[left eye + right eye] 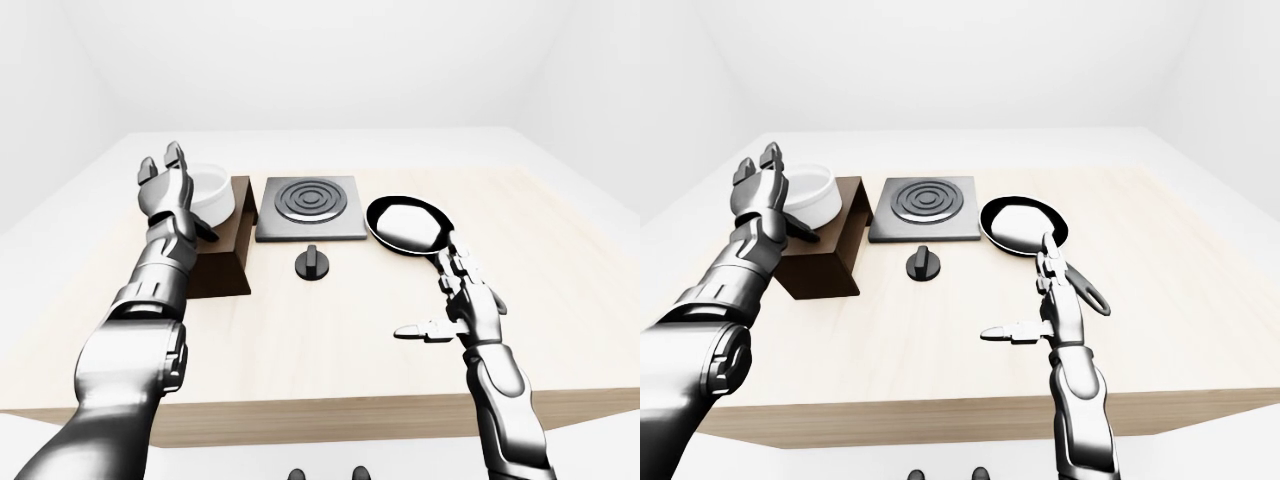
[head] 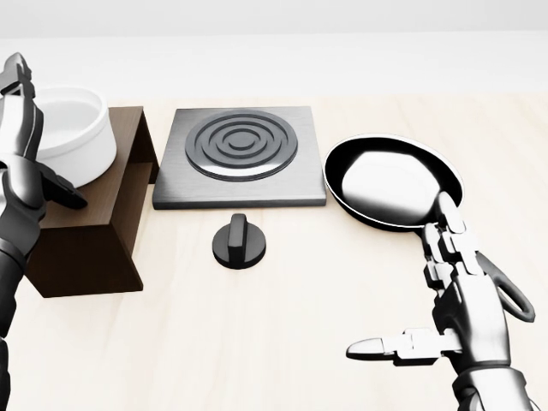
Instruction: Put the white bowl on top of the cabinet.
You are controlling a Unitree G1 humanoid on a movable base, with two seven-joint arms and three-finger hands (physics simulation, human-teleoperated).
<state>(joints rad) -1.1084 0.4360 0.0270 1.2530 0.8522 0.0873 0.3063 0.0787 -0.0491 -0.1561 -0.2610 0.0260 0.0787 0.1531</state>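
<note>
The white bowl (image 2: pixel 73 133) sits on top of the dark brown cabinet (image 2: pixel 94 231) at the left of the table. My left hand (image 1: pixel 170 190) is open beside the bowl, its fingers spread and pointing up; the thumb (image 2: pixel 64 193) rests over the cabinet's top. The fingers do not close round the bowl. My right hand (image 2: pixel 428 300) is open and empty at the lower right, held above the table over the pan's handle.
A grey stove plate with black rings (image 2: pixel 240 154) lies in the middle, with a black knob (image 2: pixel 239 242) below it. A black frying pan (image 2: pixel 390 180) lies to the right. The table's near edge (image 1: pixel 330 410) runs along the bottom.
</note>
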